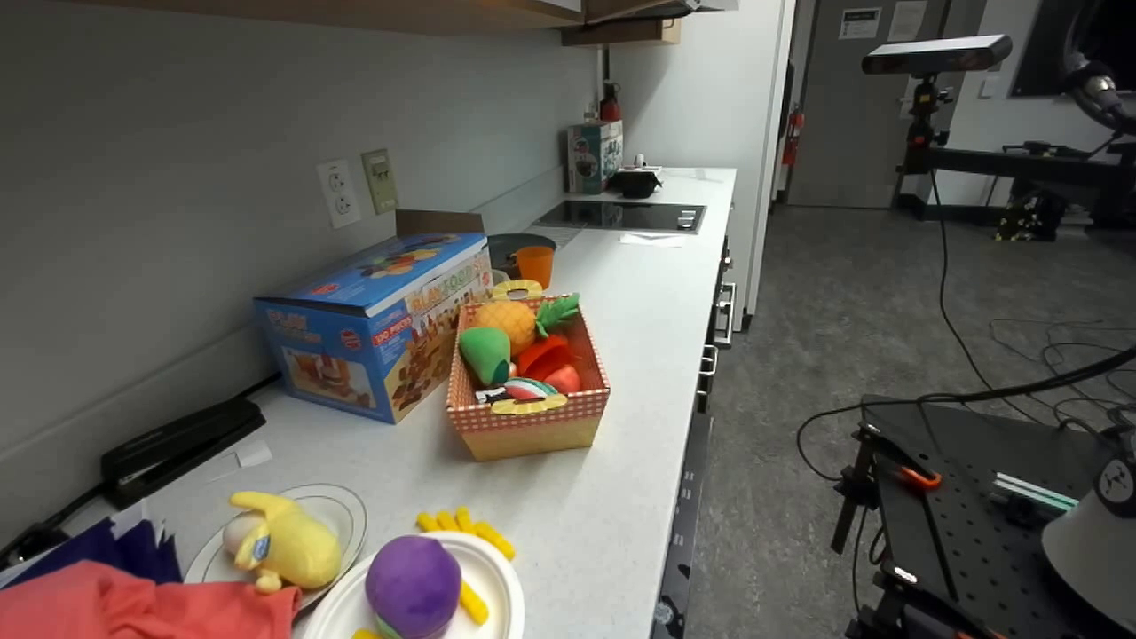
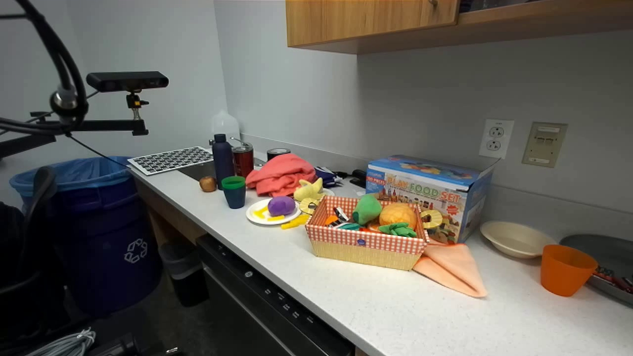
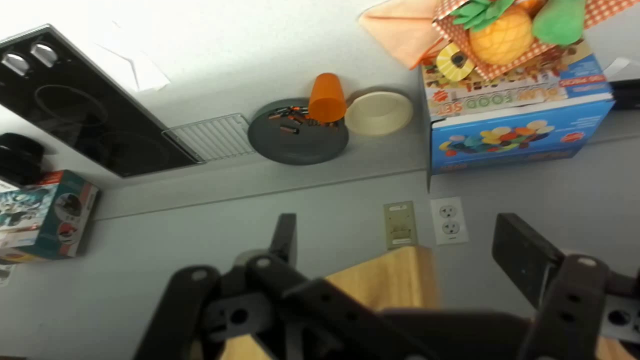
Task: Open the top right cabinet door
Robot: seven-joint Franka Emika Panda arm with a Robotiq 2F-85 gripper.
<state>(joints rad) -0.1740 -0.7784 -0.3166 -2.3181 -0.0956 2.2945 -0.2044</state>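
Note:
In the wrist view, which stands upside down, my gripper (image 3: 397, 227) has its fingers wide apart with nothing held between them. A wooden cabinet piece (image 3: 380, 280) with a blurred corner shows between and behind the fingers. I cannot tell whether it is touched. In an exterior view, a wooden upper cabinet door (image 2: 371, 20) with a small knob (image 2: 433, 2) hangs at the top. To its right, the upper cabinet (image 2: 544, 20) shows an opening with some contents, mostly cut off. In an exterior view, the cabinet underside (image 1: 426, 16) runs along the top. The gripper is outside both exterior views.
A counter (image 1: 639, 355) runs under the cabinets. On it stand a blue play food box (image 1: 337, 311), a basket of toy food (image 1: 532, 435), an orange cup (image 2: 566, 269) and a cooktop (image 3: 85, 110). Wall outlets (image 3: 449, 220) lie behind. The robot's base (image 1: 1096, 550) is at the right.

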